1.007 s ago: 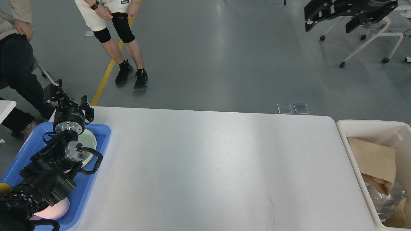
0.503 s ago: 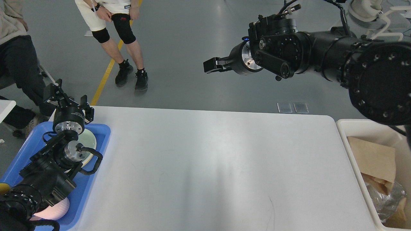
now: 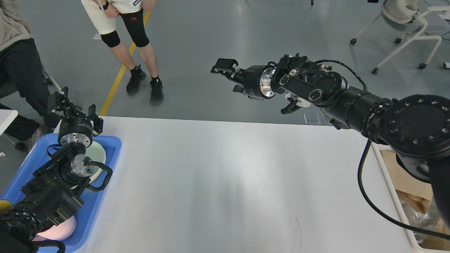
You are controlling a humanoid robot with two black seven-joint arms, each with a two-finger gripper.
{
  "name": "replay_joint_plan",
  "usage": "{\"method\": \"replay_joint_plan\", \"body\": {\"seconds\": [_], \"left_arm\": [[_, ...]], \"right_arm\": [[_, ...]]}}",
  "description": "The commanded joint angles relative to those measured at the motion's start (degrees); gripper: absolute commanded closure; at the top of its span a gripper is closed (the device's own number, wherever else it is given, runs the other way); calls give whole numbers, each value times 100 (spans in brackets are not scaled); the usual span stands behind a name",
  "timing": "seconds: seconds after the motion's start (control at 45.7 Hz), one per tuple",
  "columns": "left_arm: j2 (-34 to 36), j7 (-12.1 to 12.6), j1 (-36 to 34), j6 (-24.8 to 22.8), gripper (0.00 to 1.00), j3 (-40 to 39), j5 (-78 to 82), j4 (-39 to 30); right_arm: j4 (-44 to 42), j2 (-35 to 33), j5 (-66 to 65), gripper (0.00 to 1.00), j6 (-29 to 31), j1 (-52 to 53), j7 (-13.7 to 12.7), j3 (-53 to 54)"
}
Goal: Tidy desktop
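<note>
Right gripper raised beyond the desktop's far edge at about twelve o'clock, fingers wide apart and holding nothing; left gripper hovering at nine o'clock over the blue tray, fingers spread and empty. White desktop filling the lower centre, bare between the tray at nine and the cream bin of brown paper at three. Possible trouble from here: outstretched right arm sweeping toward bystanders' legs at eleven, or left arm knocking the plates beneath it.
</note>
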Motion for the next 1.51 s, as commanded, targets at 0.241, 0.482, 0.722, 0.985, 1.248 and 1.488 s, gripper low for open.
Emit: {"method": "replay_joint_plan", "body": {"seconds": [0.241,0.482,0.722,0.985,1.248,1.488], "left_arm": [[0,0,0,0,4,0,0,0],[0,0,0,0,4,0,0,0],[0,0,0,0,4,0,0,0],[0,0,0,0,4,0,0,0],[0,0,0,0,4,0,0,9],[0,0,0,0,4,0,0,0]], "right_arm": [[-707,-79,-4,0,27,-1053,60,2244],[-681,-211,-12,0,36,-1466,69,2745],[-637,-281,5,0,71,-1862,34,4133],[-637,-159,23,0,45,-1932,43,4697],[-645,149,436,0,-17,-2090,51,5144],[-637,219,559,0,-8,-2301,69,5813]]}}
